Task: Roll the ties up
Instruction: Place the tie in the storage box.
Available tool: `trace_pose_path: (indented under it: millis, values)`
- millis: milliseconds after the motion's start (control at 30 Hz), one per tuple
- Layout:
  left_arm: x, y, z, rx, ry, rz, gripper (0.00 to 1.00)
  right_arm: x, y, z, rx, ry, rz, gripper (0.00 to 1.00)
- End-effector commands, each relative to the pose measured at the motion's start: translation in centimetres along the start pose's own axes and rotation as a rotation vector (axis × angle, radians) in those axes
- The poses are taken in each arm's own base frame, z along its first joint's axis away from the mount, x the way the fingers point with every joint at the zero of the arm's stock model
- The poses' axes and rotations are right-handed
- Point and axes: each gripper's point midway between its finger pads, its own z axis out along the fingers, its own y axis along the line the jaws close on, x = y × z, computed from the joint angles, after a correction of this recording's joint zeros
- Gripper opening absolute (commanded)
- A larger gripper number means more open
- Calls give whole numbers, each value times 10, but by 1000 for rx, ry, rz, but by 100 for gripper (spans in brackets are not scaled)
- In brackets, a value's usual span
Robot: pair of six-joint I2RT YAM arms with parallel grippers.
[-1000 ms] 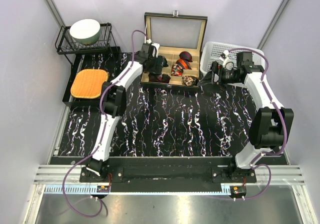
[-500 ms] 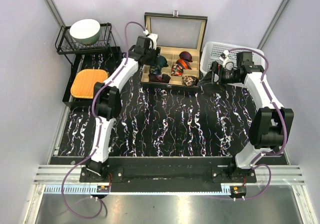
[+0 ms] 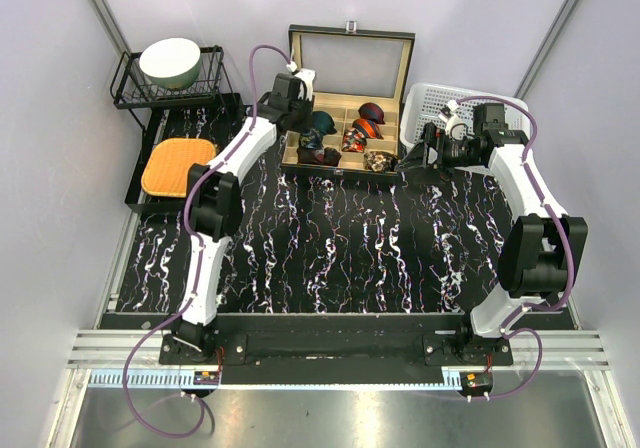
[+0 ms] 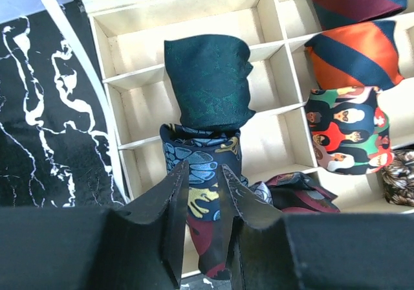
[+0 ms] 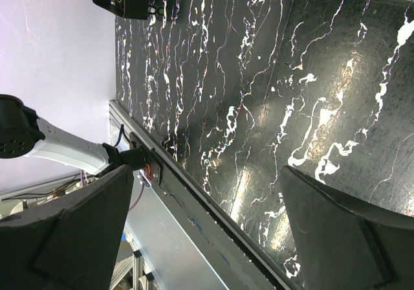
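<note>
Black white-veined tabletop (image 3: 350, 248), lilac walls (image 3: 40, 168)

- The left arm (image 3: 240, 148) has swung back and to the left, from over the front-left compartments of the box (image 3: 335, 171) to its rear-left corner.
- The left gripper (image 4: 202, 167) has drawn its jaws in from wide apart to a narrow gap.
- In the top view, the dark green tie (image 3: 322, 121) was hidden under the gripper and now shows.
</note>
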Motion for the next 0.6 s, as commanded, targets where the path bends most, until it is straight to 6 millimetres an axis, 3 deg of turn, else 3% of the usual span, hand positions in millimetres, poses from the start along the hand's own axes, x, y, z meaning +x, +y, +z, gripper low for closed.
trace_pose_path:
  millis: [0, 133, 367, 467, 567]
  values:
    - [1, -1, 18, 15, -21, 14, 27, -9, 9, -6, -23, -21, -40, 100]
    - [22, 0, 37, 15, 33, -2, 27, -11, 6, -5, -12, -22, -41, 100]
    - [40, 11, 55, -11, 68, -20, 27, -10, 4, -3, -11, -17, -33, 100]
    - [31, 10, 53, 1, 48, -15, 30, -11, 4, -3, -14, -17, -35, 100]
    - [15, 5, 40, 23, 19, -2, 41, -11, 5, -3, -24, -14, -40, 100]
